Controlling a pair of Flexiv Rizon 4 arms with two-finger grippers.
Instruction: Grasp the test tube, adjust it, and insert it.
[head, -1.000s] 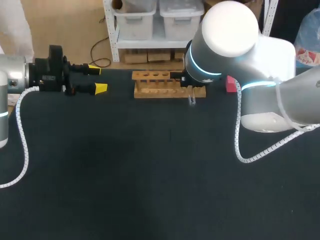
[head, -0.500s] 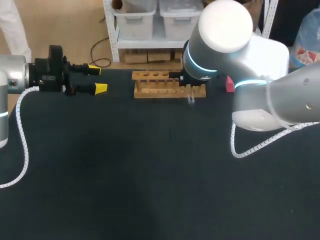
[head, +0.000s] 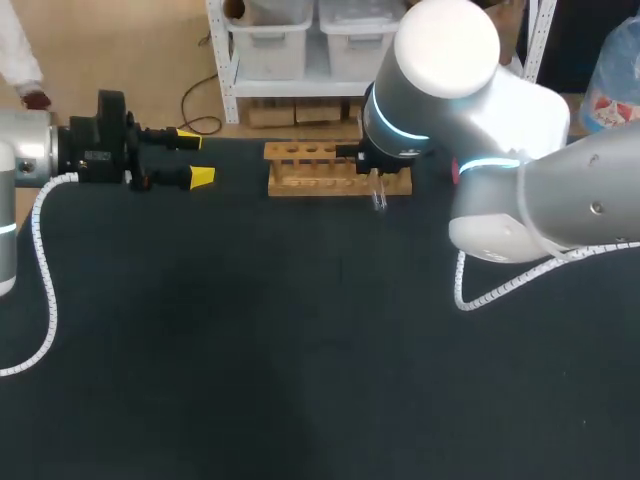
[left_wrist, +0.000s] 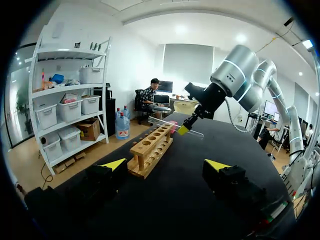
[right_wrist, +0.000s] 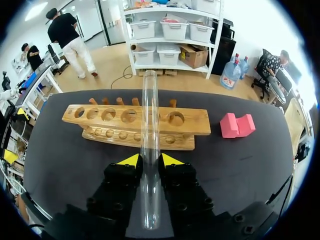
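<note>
Looking down from the head view, the right arm (head: 440, 90) reaches in over the far right end of the wooden test tube rack (head: 310, 168), and its wrist hides its own gripper. Only a glassy glint of the test tube (head: 380, 198) shows just in front of the rack. Over the last second this arm's bulk has swung toward the middle and the glint has crept slightly along the rack's end. The left gripper (head: 197, 158) has not stirred, parked well apart at the black table (head: 250, 350) edge.

From the left wrist view, the left gripper's fingers stand wide apart with nothing between them. Beyond them the tube lies nearly level in the air, above the rack's far end.

From the right wrist view, the right gripper (right_wrist: 150, 161) is closed on the tube, both yellow tips pressed to its sides, and the glass runs out ahead across the rack's row of holes. A pink block (right_wrist: 237, 125) sits beside the rack.

The grasp looks done and the carry nearly so (the tube is not yet upright), so tilting it comes before insertion
</note>
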